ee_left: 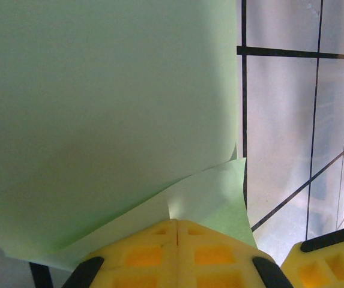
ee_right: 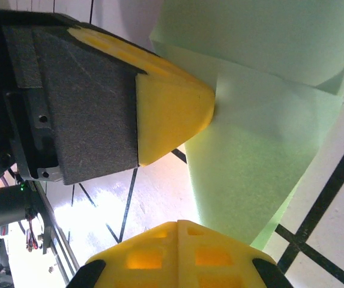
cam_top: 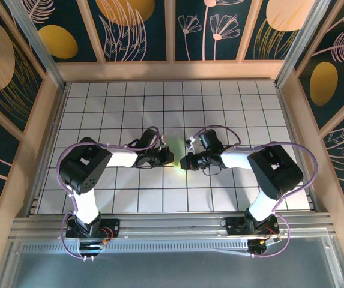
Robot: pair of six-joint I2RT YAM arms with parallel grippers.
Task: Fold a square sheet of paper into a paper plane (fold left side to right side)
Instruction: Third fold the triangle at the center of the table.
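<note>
At the centre of the white grid-tiled table (cam_top: 220,96), the thin pale-green square sheet of paper (ee_left: 99,120) curls up between both arms. The left gripper (ee_left: 176,223) is closed, pinching a corner. The right gripper (ee_right: 178,223) looks closed too, its hold unclear. Pulling unevenly could tear the sheet or crease it crookedly, and the two grippers crowd each other.

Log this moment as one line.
left gripper: jaws shut on pale green paper sheet | right gripper: jaws shut beside it | paper curled, not flat
</note>
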